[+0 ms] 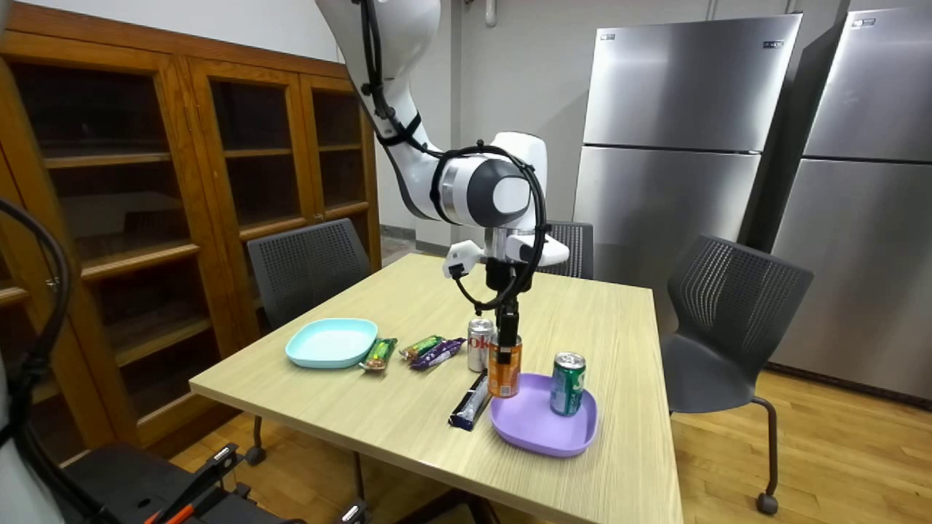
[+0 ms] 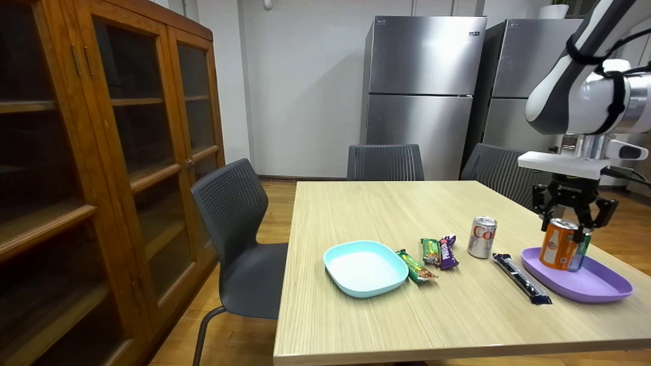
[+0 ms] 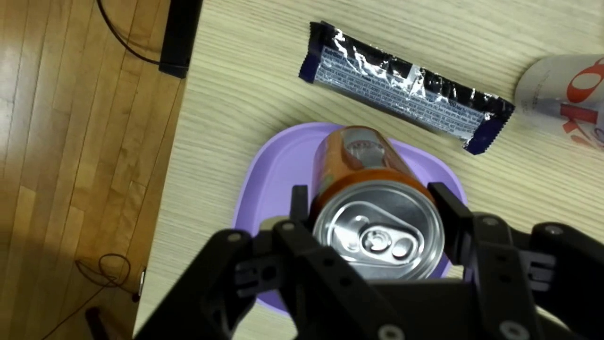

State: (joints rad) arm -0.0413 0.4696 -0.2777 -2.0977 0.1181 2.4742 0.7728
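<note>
Exterior views, both of them, left to right: a dark wrapped bar lies just beside the purple plate, so a low sideways swing of the orange can might shove the bar. That can is upright over the plate, near its rim; can't tell whether the base is resting or just above, but if it catches the rim I'd worry about tipping. Green can stands close by on the plate, so bumping it could topple it. Gripper: one finger either side, parted only can-wide, pinching the orange can near its top.
</note>
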